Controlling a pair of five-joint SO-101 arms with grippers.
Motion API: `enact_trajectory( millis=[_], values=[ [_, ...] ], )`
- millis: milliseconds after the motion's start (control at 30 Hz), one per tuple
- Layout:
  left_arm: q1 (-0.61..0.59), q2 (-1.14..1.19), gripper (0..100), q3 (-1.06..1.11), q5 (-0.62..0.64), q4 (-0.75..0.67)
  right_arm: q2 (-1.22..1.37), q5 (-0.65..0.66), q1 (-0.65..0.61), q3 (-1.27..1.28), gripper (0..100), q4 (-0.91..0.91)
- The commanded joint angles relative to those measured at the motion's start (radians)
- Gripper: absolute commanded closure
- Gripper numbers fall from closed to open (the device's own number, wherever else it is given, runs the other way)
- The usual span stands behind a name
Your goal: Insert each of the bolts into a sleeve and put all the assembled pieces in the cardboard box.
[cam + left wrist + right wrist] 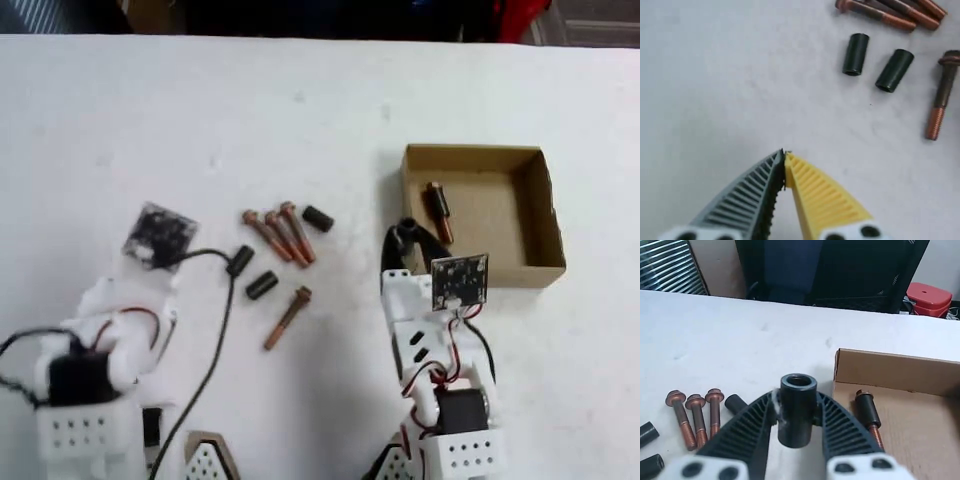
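sleeve work sits with the right arm: the right hand (796, 400) is clamped across the middle of a black sleeve (798, 422). it holds the sleeve upright with the open bore facing up, just left of the left wall of the cardboard box (535, 225). inside the box lies one assembled piece (438, 212), a bolt with a sleeve on it. the left hand (785, 156) is empty, its toothed fingers pressed tip to tip, over bare desk (150, 120) left of the loose parts.

three bolts (280, 235) lie side by side on the desk, heads toward the far side, with a spare sleeve (317, 218) just right of them. a second sleeve (855, 54) and a third sleeve (894, 70) lie close together on the near side of that group. a single bolt (288, 317) lies apart, nearer the arms.

the bolts look like stiff metal, small but probably dense, and being round they will likely roll if nudged. the best hold, i judge, is across the shank close under the flanged head. there the shank is smooth and the tip stays free to enter a bore. the sleeves look rigid and smooth-walled, so one could twist or slip in a light pinch. a hold at mid-length, as the right hand has, keeps both ends open. the single bolt seems easiest for the left hand to take, since nothing crowds it.
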Motion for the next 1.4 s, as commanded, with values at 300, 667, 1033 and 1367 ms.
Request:
enact_trajectory(
  millis=[300, 667, 1033, 1367],
  values=[
    [0.398, 0.297, 97, -0.055, 0.209, -0.132, -0.002, -0.012, 0.012, 0.009, 98.1, 0.030],
    [0.479, 0.619, 84, -0.091, 0.267, -0.358, -0.002, -0.012, 0.012, 0.009, 98.1, 0.064],
    [0.601, 0.966, 83, -0.328, 0.356, -0.353, -0.002, -0.011, 0.012, 0.009, 98.1, 0.065],
    [0.605, 1.224, 83, -0.463, 0.488, -0.356, -0.002, -0.011, 0.012, 0.009, 98.1, 0.065]
  ],
)
